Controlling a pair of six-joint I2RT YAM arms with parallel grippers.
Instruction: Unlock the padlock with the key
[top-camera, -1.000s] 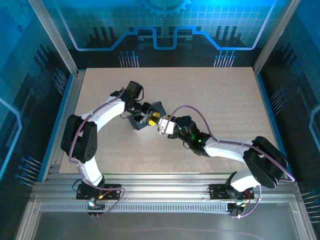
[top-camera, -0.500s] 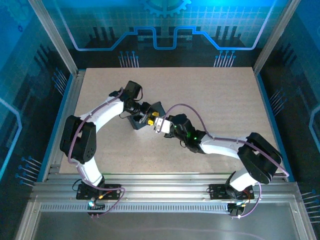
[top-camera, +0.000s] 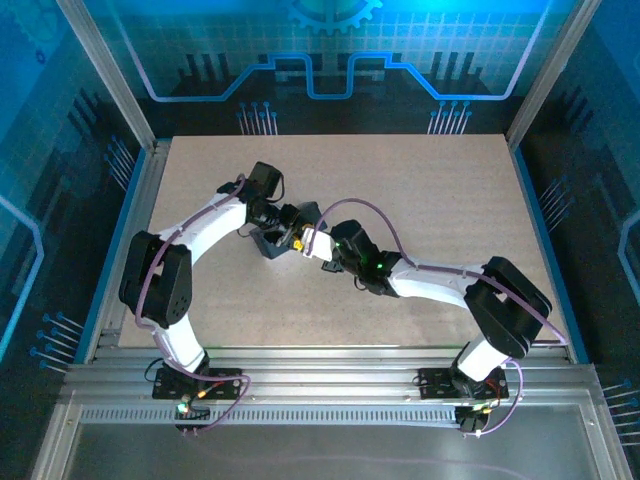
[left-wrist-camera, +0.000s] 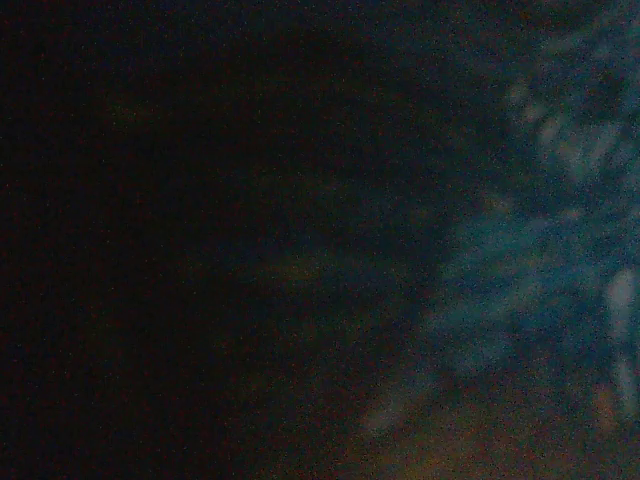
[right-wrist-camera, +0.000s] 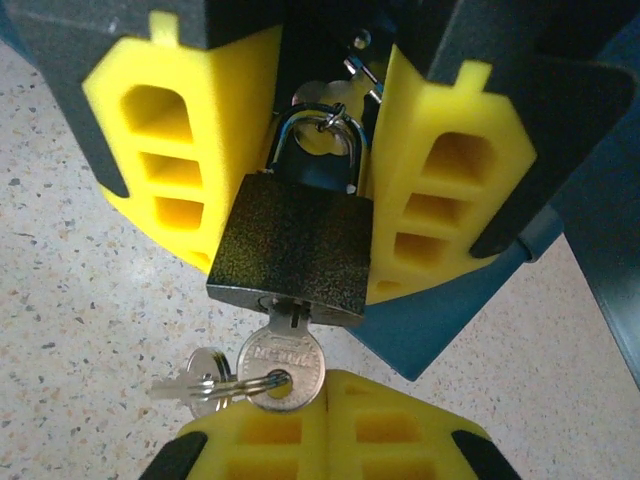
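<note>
**Right wrist view, bottom of frame upward.** At the bottom centre the right gripper (right-wrist-camera: 330, 400) had its yellow pads brought together. Just above them stood the key (right-wrist-camera: 281, 362), its round bow lying against the left-hand pad and its blade seated in the keyway on the padlock's lower face. Whether the bow was actually pinched could not be told. A spare key (right-wrist-camera: 190, 388) hung from the same split ring (right-wrist-camera: 250, 385) at the lower left.

At frame centre the padlock (right-wrist-camera: 292, 245) was held with its shackle (right-wrist-camera: 320, 125) uppermost and closed. It was clamped at its flanks between the yellow fingers (right-wrist-camera: 170, 170) of the left gripper (right-wrist-camera: 305, 275), in front of the speckled table (right-wrist-camera: 80, 320).

**Likely faults from this position:**
- If the pads had closed beside the bow, a wrist roll would probably slip and leave the key unturned.
- A twist off the keyway's axis could bind or bend the thin blade.
- Turning torque might rotate the padlock within the left gripper's hold.
- The dangling spare key could snag on a pad.
</note>
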